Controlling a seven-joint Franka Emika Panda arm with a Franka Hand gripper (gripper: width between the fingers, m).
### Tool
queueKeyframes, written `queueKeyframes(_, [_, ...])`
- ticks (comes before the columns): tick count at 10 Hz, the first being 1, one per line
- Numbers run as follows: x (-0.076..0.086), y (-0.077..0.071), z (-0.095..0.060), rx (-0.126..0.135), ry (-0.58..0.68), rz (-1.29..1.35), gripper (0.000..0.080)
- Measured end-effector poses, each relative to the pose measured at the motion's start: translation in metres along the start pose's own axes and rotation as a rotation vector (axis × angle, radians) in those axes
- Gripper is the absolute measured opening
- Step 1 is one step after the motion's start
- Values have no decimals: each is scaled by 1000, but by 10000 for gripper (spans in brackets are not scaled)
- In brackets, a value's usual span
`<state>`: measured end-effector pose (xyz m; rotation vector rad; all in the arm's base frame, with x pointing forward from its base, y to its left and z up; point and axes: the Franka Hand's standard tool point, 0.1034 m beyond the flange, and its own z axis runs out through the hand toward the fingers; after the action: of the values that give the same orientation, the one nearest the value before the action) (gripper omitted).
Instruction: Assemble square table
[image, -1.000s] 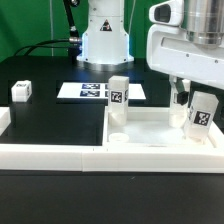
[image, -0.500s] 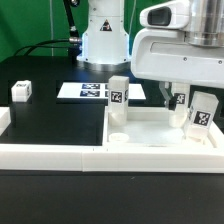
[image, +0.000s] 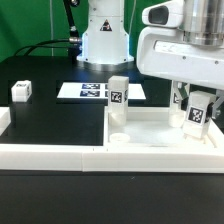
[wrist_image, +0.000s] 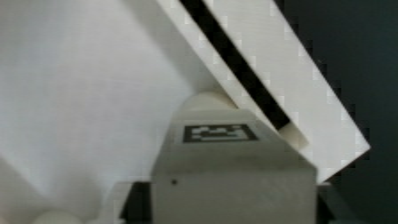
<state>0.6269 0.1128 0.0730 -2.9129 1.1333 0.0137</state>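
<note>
Toward the near edge of the worktop (image: 60, 120), on the exterior view's right, lies the square tabletop (image: 150, 130) with its raised rim up. It sits just behind the low white border wall (image: 45, 152) that runs along that edge.

The end effector (image: 196, 100) hangs over the near part of the tabletop on the exterior view's right, pinching the gripped leg (image: 197, 115). One dark finger (image: 180, 98) shows on each side of the leg, and the leg's upper end shows just below the white wrist housing. This leg stands roughly upright with its black-and-white tag facing the camera, its lower end down inside the rim. Whether it is seated in a socket cannot be told. In the wrist view the same leg fills the space between the fingers, with a tag on its side face and the tabletop's rim slanting past behind it.

A standing leg (image: 118, 97) is upright at the tabletop's far corner on the exterior view's left, tag outward. A loose leg (image: 21, 92) lies well apart, near the worktop's edge on the exterior view's left. The marker board (image: 92, 91) lies flat toward the far edge, in front of the robot base (image: 105, 40).
</note>
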Motion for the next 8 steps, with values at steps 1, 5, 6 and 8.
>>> queueKeyframes(1, [0, 0, 0, 1, -1, 34, 288])
queueKeyframes(5, [6, 0, 3, 46, -34, 505, 290])
queueKeyframes(6, [5, 0, 3, 68, -50, 656, 290])
queueKeyframes(8, [4, 4, 4, 136, -92, 945, 290])
